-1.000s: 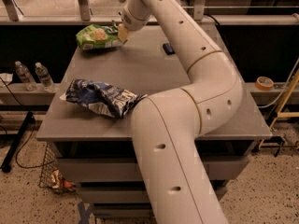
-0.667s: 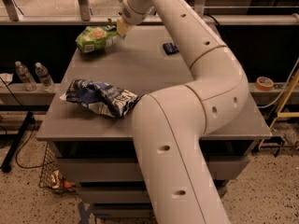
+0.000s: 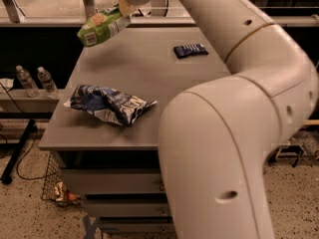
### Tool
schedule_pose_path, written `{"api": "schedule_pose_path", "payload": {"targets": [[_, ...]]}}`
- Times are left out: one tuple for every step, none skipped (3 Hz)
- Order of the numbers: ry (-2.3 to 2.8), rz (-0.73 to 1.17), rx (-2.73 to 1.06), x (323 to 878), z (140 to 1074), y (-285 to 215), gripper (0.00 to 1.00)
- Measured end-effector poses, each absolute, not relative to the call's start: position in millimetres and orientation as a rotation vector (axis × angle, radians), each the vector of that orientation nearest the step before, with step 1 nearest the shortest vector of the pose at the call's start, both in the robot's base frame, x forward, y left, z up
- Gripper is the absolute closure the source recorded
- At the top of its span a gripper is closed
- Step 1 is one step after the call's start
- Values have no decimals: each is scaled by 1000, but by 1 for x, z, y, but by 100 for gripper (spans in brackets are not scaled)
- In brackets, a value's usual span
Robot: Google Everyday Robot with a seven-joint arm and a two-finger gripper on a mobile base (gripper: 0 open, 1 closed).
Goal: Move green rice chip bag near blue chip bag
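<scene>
The green rice chip bag (image 3: pixel 99 26) hangs in the air above the table's far left part, held at its right end by my gripper (image 3: pixel 124 8). The gripper is shut on the bag at the top of the camera view. The blue chip bag (image 3: pixel 110 103) lies crumpled on the grey table (image 3: pixel 149 68) near its front left edge, well below and in front of the green bag. My white arm fills the right side of the view and hides the table's right part.
A small flat dark-blue packet (image 3: pixel 190 50) lies on the table's far middle. Two water bottles (image 3: pixel 37 80) stand on a low shelf to the left. A railing runs behind the table. Drawers sit under the tabletop.
The green bag has been lifted off the table's far left corner and now hangs in the air in the gripper. The view also shows the scene closer.
</scene>
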State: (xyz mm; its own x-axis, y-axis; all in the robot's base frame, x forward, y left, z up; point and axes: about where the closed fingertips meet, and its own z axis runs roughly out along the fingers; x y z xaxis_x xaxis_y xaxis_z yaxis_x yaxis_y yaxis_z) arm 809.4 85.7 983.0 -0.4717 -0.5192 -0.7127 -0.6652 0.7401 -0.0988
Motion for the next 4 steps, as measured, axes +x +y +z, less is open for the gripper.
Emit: {"api": "schedule_pose_path", "payload": {"targets": [[2057,240,-728,781,1050,86,100],[1918,230,-607,726,1117,72,100],[1907,269,-514,668,1123,62,100],[2082,436,-436,632,1029,80,100]]}}
